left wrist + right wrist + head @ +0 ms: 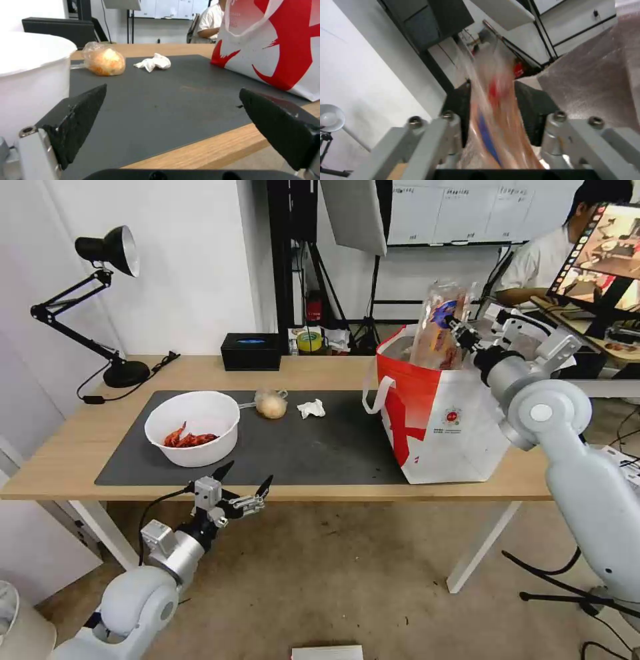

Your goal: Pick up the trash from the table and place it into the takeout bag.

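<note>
My right gripper (457,328) is opening around the clear plastic food bag (440,330), which stands upright over the mouth of the white-and-red takeout bag (447,427). The right wrist view shows the food bag between the black pads, with the takeout bag's foil lining (596,75) beside it. On the dark mat (320,447) sit the white bowl (193,428) with red shells, the small clear bag with a beige lump (271,405) and the crumpled tissue (311,409). My left gripper (248,475) hangs open at the table's front edge, just before the bowl (30,75).
A black box (251,351) stands at the back of the light wood table (87,440), and a tape roll lies beyond its back edge. A black desk lamp (107,307) occupies the far left corner. Bare mat lies between the tissue (154,62) and the bag (276,45).
</note>
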`<state>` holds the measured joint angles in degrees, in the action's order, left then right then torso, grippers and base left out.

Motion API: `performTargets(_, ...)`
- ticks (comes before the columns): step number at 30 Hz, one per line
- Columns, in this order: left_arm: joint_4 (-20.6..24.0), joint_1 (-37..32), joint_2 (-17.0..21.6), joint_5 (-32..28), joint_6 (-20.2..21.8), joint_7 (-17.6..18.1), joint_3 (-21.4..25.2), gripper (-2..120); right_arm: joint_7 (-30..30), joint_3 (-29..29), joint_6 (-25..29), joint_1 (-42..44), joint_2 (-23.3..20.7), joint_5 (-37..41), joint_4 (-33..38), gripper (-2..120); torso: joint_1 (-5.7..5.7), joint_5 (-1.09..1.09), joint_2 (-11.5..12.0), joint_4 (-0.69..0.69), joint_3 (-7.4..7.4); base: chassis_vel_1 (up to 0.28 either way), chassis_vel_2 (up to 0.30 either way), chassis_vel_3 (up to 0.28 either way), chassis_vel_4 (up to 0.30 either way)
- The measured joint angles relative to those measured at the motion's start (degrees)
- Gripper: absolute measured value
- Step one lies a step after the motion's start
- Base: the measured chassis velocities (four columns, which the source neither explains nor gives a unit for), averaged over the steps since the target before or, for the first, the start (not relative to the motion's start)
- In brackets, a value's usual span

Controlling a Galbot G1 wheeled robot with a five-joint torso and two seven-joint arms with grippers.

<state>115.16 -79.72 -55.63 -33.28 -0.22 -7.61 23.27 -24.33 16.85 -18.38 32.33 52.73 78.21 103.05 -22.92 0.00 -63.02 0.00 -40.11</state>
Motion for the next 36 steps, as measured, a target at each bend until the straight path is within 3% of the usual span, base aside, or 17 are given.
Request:
performTargets(17,0.1,0.2,0.0,-0.1,0.2,0.2,-0.4,100,2.2,-0.5,-0.6,-0.3,0.0,1.0,1.5,98,0.00,0.00,0.0,0.00,0.00,0.000,0.000,0.000,0.000)
performTargets(31,0.5,-1.5,-0.7,-0.1,-0.5,0.3,1.3,100,7.9,-1.7,0.1,-0.1,-1.8,3.1,7.7,100,0.00,0.00,0.0,0.00,0.00,0.000,0.000,0.000,0.000)
performTargets(34,0.6,-1.9,-0.9,0.0,-0.8,0.3,1.7,100,9.5,-2.3,0.1,1.0,-2.3,1.6,9.0,100,0.00,-0.01,0.0,0.01,0.00,0.000,0.000,0.000,0.000)
performTargets(36,0.7,-2.3,-1.1,0.0,-1.1,0.3,2.3,100,12.8,-3.1,0.3,3.1,-3.1,-3.5,10.3,100,0.00,0.00,0.0,0.00,0.00,0.000,0.000,0.000,0.000)
